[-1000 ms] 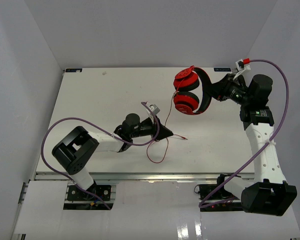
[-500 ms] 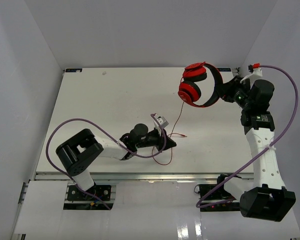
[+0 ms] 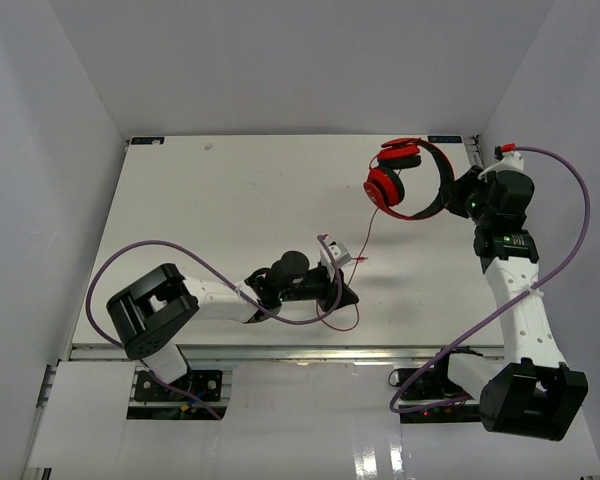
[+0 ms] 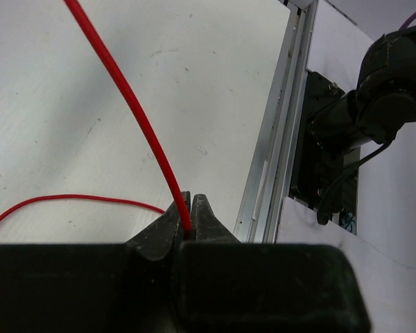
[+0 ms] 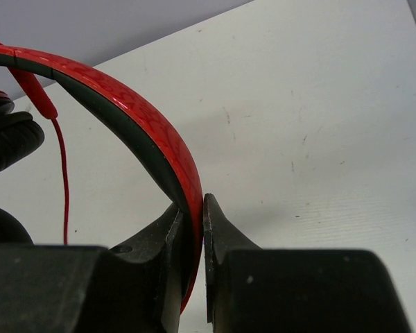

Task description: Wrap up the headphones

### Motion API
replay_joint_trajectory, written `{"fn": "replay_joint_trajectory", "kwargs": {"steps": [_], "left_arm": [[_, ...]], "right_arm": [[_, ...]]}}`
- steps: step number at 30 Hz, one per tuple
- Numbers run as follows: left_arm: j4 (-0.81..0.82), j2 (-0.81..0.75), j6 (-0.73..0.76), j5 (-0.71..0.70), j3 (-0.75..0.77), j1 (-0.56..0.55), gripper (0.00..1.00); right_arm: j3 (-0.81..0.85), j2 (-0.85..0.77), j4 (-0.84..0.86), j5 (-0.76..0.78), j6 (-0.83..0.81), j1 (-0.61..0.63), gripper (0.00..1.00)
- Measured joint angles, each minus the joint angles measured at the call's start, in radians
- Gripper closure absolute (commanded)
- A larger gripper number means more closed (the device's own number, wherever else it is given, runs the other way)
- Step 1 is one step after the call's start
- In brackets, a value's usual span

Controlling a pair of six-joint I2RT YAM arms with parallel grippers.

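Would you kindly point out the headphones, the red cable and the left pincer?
headphones (image 3: 383, 187): top external view, red earcup.
red cable (image 4: 134, 107): left wrist view, straight stretch.
left pincer (image 4: 192, 202): left wrist view, between fingertips.

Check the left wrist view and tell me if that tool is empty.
No, the left tool is shut on the thin red cable, pinched between its fingertips.

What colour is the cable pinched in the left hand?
The cable is red, clearest in the left wrist view.
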Motion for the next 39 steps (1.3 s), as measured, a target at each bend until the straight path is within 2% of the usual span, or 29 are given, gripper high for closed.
{"fn": "replay_joint_trajectory", "kwargs": {"steps": [7,13,17,23,30,39], "left_arm": [[-0.091,-0.001,0.007,0.001,0.051,-0.060,1.00],[-0.215,-0.001,0.035,0.002,0.135,-0.100,1.00],[-0.330,-0.005,0.071,-0.004,0.206,-0.105,1.00],[-0.596,-0.028,0.188,-0.063,0.380,-0.104,1.00],[-0.833,-0.036,0.335,-0.186,0.584,-0.084,0.99],[-0.987,0.002,0.494,-0.356,0.765,-0.006,0.99]], "right_arm": [[-0.064,0.034,0.051,0.098,-0.025,0.010,0.92],[-0.130,0.036,0.105,0.194,-0.106,0.066,0.92],[-0.158,0.048,0.149,0.248,-0.177,0.119,0.92],[-0.203,0.072,0.226,0.318,-0.342,0.202,0.92],[-0.227,0.069,0.232,0.302,-0.516,0.263,0.92],[-0.235,0.003,0.195,0.162,-0.680,0.302,0.92]]}}
